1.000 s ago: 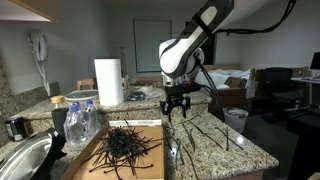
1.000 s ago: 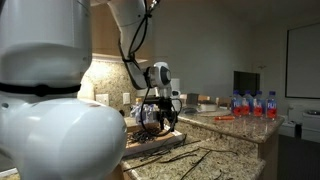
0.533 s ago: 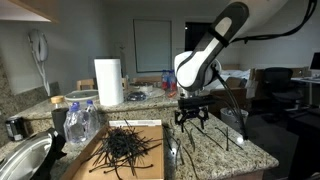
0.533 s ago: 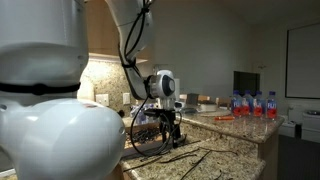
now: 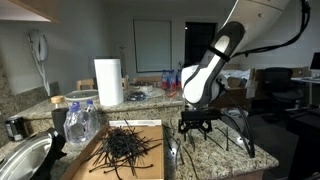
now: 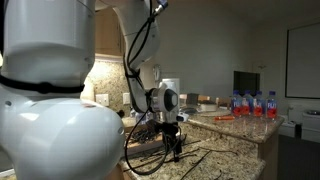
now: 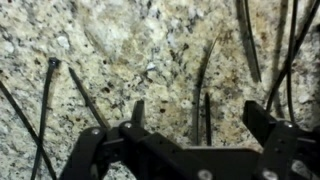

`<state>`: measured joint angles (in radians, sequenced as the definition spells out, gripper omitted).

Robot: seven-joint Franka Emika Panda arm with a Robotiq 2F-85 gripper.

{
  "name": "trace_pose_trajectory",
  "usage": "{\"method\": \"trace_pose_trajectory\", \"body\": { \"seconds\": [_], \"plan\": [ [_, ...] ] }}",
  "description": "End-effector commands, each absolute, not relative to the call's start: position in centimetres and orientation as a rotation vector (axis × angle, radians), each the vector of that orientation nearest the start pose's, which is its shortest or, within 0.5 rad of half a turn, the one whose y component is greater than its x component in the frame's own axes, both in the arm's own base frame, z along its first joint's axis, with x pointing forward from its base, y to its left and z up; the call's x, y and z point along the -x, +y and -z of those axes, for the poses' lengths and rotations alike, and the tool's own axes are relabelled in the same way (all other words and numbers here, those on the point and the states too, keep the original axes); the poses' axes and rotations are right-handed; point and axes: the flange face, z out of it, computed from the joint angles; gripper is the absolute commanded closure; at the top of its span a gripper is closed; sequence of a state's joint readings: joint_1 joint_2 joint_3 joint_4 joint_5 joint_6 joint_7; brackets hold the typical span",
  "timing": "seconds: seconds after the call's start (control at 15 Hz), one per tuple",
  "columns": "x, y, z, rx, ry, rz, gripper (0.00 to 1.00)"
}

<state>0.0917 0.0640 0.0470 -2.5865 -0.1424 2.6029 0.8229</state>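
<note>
My gripper [image 5: 196,128] hangs open and empty just above the granite counter [image 5: 215,152]. It also shows in an exterior view [image 6: 174,150]. In the wrist view its two fingers [image 7: 197,122] stand wide apart over loose black zip ties [image 7: 203,85] that lie scattered on the stone. Two thin ties lie between the fingers. A heap of black zip ties [image 5: 125,147] lies on a brown board [image 5: 150,168] beside the gripper.
A paper towel roll [image 5: 108,82] stands at the back. A clear plastic bag with bottles [image 5: 80,122] lies near a metal lid or pan [image 5: 22,160]. Water bottles [image 6: 252,103] stand on the far counter. The counter's edge [image 5: 262,158] is close behind the gripper.
The arm has swung away from the heap of ties towards the counter's far end and come down closer to the stone. The gripper has stayed open.
</note>
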Motion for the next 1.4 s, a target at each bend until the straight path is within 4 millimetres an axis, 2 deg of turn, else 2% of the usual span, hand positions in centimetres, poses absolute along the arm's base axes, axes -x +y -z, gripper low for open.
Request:
{"method": "trace_pose_trajectory", "body": {
  "seconds": [0.0,0.47,0.53,0.6,1.33],
  "plan": [
    [-44.2,5.5,-21.8,3.043,0.942,0.059,0.00],
    [-47.0,3.9,-21.5,2.981,0.976,0.222,0.00],
    [-47.2,3.9,-21.5,2.979,0.974,0.229,0.25],
    [-47.4,4.0,-21.4,2.978,0.973,0.230,0.27],
    [-48.2,5.1,-21.5,2.982,0.935,0.236,0.96]
  ]
}}
